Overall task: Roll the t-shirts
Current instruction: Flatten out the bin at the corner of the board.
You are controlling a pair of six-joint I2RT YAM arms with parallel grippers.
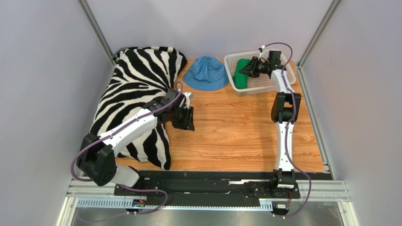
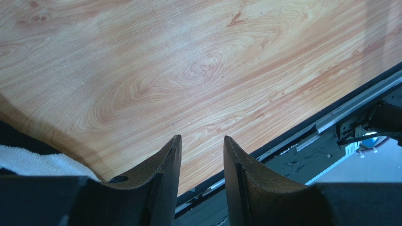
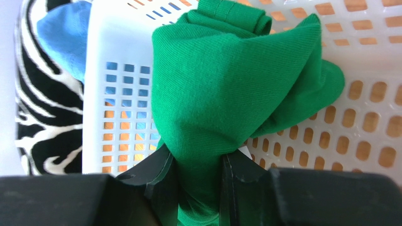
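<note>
The green t-shirt (image 1: pixel 241 75) is bunched into a roll inside the white perforated basket (image 1: pixel 277 84) at the back right. My right gripper (image 1: pixel 246 70) reaches into the basket and is shut on the t-shirt (image 3: pixel 236 80), with cloth pinched between its fingers (image 3: pixel 163 176). My left gripper (image 1: pixel 185 118) hangs over the bare wooden table beside the zebra pillow. Its jaws are a little apart with nothing between them (image 2: pixel 202 155).
A black-and-white zebra pillow (image 1: pixel 134 89) fills the left side of the table, under the left arm. A blue bucket hat (image 1: pixel 206 73) lies at the back middle, left of the basket. The black rail (image 1: pixel 212 181) runs along the table's near edge.
</note>
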